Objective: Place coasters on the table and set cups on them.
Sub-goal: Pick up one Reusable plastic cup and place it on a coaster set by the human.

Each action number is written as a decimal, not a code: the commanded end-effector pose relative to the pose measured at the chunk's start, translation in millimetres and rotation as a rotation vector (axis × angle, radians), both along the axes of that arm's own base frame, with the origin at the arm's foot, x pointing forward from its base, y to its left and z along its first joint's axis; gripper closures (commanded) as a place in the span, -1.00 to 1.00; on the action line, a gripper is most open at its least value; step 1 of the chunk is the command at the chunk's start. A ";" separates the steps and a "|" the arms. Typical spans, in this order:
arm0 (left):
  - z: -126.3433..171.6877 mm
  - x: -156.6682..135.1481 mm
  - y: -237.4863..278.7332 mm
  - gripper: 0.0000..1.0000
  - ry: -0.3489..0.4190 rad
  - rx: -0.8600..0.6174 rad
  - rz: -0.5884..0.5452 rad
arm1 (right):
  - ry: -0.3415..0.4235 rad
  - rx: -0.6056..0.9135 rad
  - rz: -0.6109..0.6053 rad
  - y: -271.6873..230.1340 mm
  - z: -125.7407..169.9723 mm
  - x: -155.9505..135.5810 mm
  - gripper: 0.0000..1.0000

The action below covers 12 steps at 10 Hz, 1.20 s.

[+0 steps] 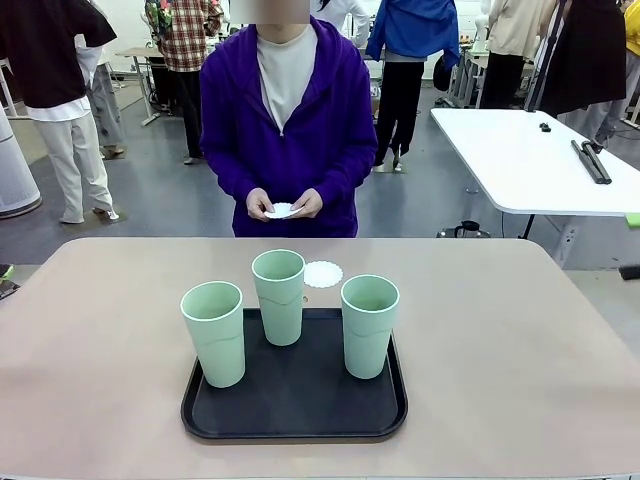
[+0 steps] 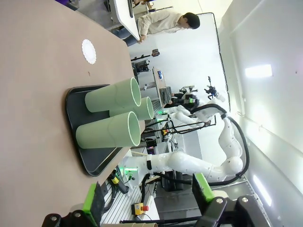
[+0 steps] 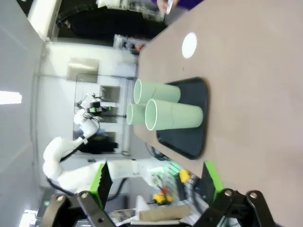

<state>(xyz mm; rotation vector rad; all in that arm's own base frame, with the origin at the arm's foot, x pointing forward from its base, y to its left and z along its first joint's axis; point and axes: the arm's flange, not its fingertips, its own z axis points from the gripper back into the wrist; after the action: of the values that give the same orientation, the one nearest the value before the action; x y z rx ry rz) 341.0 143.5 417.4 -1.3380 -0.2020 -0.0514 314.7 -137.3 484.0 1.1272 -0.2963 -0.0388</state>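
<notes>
I'm looking into what seems a shared robotics lab: bare grey floor (image 1: 170, 195), a white work table (image 1: 520, 160), people (image 1: 405, 80) standing about, cabled equipment racks (image 2: 163, 94).

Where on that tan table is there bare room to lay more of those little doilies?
Wide bare stretches of table lie left and right of the black tray. Behind it, one coaster already lies. The tray is crowded with three cups.

Three cups (image 1: 279, 296), one black tray (image 1: 295, 400), one coaster (image 1: 323, 274) on the table (image 1: 520, 350), and another in the person's hands (image 1: 306, 204).
</notes>
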 end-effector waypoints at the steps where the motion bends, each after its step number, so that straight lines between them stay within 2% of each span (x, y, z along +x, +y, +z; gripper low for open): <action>1: 0.6 -0.7 1.7 -1.00 -0.010 -0.011 -0.001 | -0.166 -0.310 0.097 22.7 50.2 42.6 -1.00; 3: 0.6 -0.7 1.7 -1.00 -0.010 -0.011 -0.001 | -0.275 -0.619 0.364 83.0 73.3 56.7 -1.00; 4: 0.6 -0.7 1.7 -1.00 -0.010 -0.011 -0.001 | -0.301 -0.786 0.485 117.8 78.8 56.8 -1.00; 6: 0.6 -0.7 1.7 -1.00 -0.010 -0.011 -0.001 | -0.341 -0.964 0.698 180.0 84.8 43.1 -1.00; 8: 0.6 -0.7 1.7 -1.00 -0.010 -0.011 -0.001 | -0.403 -1.034 0.839 225.6 78.1 27.4 -1.00; 10: 0.6 -0.7 1.7 -1.00 -0.010 -0.011 -0.001 | -0.408 -1.093 0.944 255.4 45.8 22.1 -1.00; 11: 0.6 -0.7 1.7 -1.00 -0.010 -0.011 -0.001 | -0.394 -1.079 0.964 257.4 31.3 24.7 -1.00; 12: 0.6 -0.7 1.7 -1.00 -0.010 -0.011 -0.001 | -0.377 -0.982 0.963 255.0 19.6 27.2 -1.00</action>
<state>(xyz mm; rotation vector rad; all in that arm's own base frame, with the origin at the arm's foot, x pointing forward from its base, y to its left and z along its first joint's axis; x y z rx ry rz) 341.2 143.7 416.5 -1.3381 -0.2000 -0.0496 333.0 130.6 515.0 0.1190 -0.0397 1.0756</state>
